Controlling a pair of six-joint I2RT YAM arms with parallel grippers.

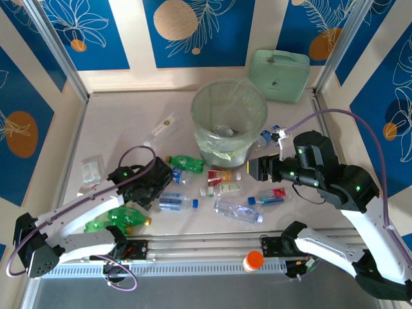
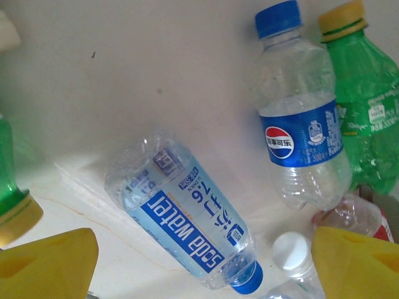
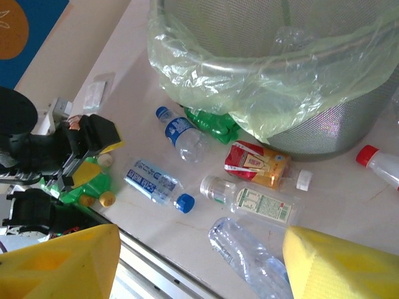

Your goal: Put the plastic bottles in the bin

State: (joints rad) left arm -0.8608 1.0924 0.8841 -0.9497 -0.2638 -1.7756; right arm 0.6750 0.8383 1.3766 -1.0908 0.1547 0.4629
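Bottles (image 1: 225, 188) lie scattered on the table (image 1: 116, 122) in front of the bin (image 1: 205, 138), which stands toward the back with its pale green liner (image 3: 206, 75) folded over the rim and something clear lying inside. We see the left gripper (image 1: 158, 182) low over the left side of the scatter, its yellow pads (image 2: 47, 261) spread wide with nothing gripped between them; from its wrist we look down on a soda water bottle (image 2: 181, 227) lying on its side, a Pepsi bottle (image 2: 299, 131) near it and a green bottle (image 2: 368, 93) just beside that one. We find the right gripper (image 1: 256, 168) just right of the bin's base, jaws apart and empty as well; its wrist camera takes in a red-labelled bottle (image 3: 255, 163) near the bin's foot and a crushed clear bottle (image 3: 249, 258) closer to its fingers (image 3: 343, 265). A mint-green case (image 1: 279, 76) stands against the back wall, right of the bin.
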